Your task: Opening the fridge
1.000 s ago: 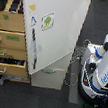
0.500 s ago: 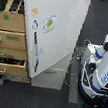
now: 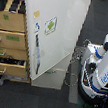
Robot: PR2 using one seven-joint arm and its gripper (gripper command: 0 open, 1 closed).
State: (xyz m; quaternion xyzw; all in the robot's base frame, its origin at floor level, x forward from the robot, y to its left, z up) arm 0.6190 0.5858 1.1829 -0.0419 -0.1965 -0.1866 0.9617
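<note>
My white-and-blue body (image 3: pixel 102 68) stands at the exterior view's right on the dark floor (image 3: pixel 41 101), bearing blue lettering reading "fetch", with cables (image 3: pixel 77 64) trailing toward the appliance; my arm and jaws cannot be picked out, so I cannot tell whether the jaws are wide, narrow or holding anything. The fridge (image 3: pixel 55 37) stands tilted at centre, its large white door carrying a green-figure sticker (image 3: pixel 50 25), a small yellow tag (image 3: pixel 36 14) and a bluish label (image 3: pixel 37 27), none legible. Beyond it, at the left, is the tan wooden cabinet (image 3: pixel 9 42), its drawers bearing small green labels, unreadable.
</note>
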